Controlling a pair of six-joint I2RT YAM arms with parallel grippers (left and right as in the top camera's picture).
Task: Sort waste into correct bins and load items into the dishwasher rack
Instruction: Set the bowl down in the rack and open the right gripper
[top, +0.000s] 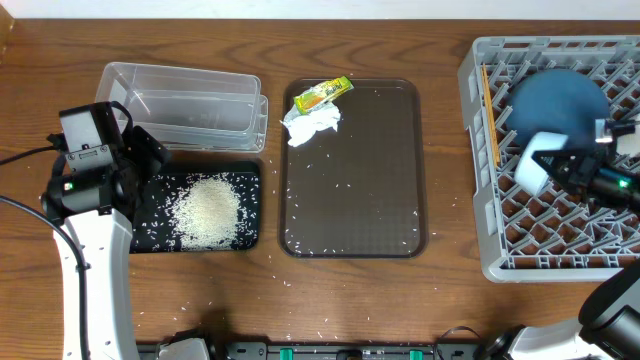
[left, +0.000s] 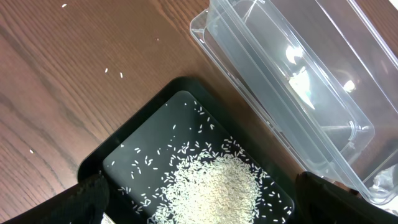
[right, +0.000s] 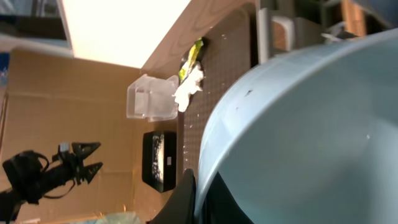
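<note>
Rice (top: 208, 208) in black tray (top: 248, 180), napkin (top: 312, 125) beside wrapper (top: 322, 94) (brown tray (top: 370, 170)), blue plate (top: 558, 100) in rack (top: 530, 265) beside pale bowl (top: 533, 165).

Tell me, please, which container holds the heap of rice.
The black tray; the clear tub looks empty, and the brown tray has only scattered grains, a napkin and a wrapper.

Clear glossy plastic tub (left: 280, 62), matt black tray (left: 137, 124), smooth bowl (right: 298, 124), wooden table (left: 62, 81).

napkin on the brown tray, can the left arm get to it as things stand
Probably yes: the left gripper is open and empty over the black tray, and nothing covers the napkin; only the wrapper lies beside it.
</note>
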